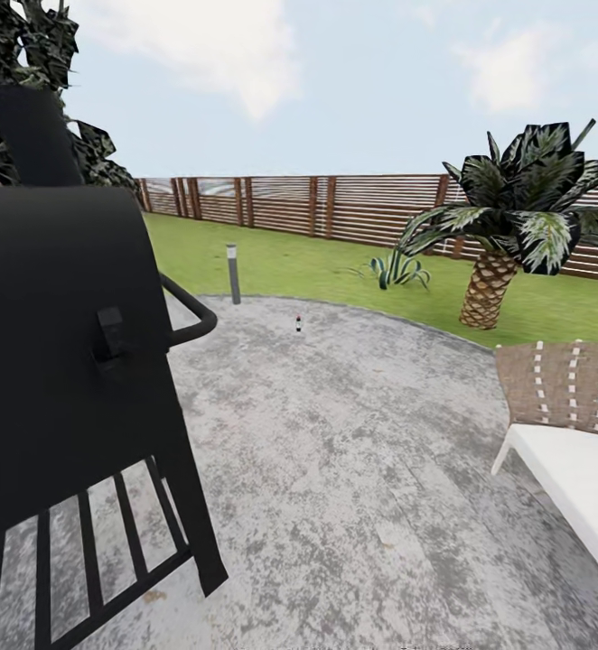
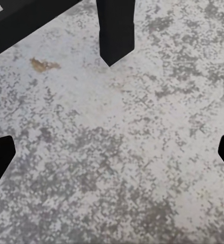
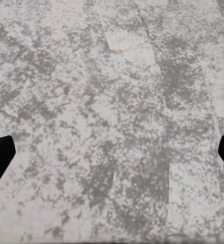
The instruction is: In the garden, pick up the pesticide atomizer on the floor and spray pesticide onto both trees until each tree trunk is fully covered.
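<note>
A: Head view first. Where's the pesticide atomizer (image 1: 298, 323)?

B: Far off, standing upright on the floor (image 1: 353, 469) close to the far edge of the paving, just short of the lawn (image 1: 317, 266). To its left is a short grey post (image 1: 233, 273). The black grill (image 1: 64, 361) fills the near left, a white seat with a woven cushion (image 1: 565, 388) sits at the right, and a palm (image 1: 507, 226) grows before the wooden fence (image 1: 335, 208). No pale-trunked tree is to be seen from here.

A: So which step?

B: I'd judge it's the approach: the bottle isn't picked up, nothing sprayed.

A: Left wrist view?

B: The left gripper (image 2: 112, 157) looks down on bare concrete, its dark fingertips (image 2: 0, 155) at the two edges of the frame, spread wide with nothing between them. A grill leg (image 2: 116, 30) stands near.

A: Right wrist view?

B: The same: the right gripper (image 3: 112, 157) wide apart and empty over the grey paving, well away from the bottle.

A: Next move?

B: Probably drive forward past the grill, keeping clear of its leg and handle, then stoop low for so small a bottle.
</note>
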`<state>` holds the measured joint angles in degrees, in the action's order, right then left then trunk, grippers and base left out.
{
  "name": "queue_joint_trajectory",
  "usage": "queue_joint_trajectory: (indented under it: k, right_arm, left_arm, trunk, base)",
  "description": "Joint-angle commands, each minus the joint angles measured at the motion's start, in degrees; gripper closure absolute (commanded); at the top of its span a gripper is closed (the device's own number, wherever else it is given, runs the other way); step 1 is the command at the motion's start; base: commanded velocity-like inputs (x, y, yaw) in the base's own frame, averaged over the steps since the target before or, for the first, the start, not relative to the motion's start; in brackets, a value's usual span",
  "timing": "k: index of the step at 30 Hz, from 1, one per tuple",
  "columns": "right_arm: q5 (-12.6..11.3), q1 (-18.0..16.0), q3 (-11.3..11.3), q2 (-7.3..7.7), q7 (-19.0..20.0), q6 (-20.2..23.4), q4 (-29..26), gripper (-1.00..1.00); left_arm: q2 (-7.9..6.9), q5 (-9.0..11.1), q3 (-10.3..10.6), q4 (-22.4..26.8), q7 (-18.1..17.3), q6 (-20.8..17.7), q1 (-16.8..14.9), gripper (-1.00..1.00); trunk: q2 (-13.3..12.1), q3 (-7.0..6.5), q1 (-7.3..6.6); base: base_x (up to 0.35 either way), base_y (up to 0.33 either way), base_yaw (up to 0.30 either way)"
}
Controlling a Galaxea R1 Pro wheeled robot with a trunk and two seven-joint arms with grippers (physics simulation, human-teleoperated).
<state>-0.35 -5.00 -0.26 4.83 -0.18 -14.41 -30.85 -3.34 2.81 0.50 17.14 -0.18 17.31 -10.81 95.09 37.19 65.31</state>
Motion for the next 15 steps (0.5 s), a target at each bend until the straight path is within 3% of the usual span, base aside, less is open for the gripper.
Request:
queue_joint_trajectory:
  k: [1,15]
  right_arm:
    - [0.0,0.0,0.0,0.00,0.0,0.0,0.0,-1.00]
    - [0.0,0.0,0.0,0.00,0.0,0.0,0.0,-1.00]
  left_arm:
    - [0.00,0.0,0.0,0.0,0.0,0.0,0.0,-1.00]
    - [-0.14,0.3,-0.3,0.0,0.0,0.0,0.0,-1.00]
  trunk:
    - [0.4,0.27,0.23]
    - [6.0,4.00,3.30]
  base:
    - [0.000,0.000,-0.156]
    - [0.000,0.000,-0.144]
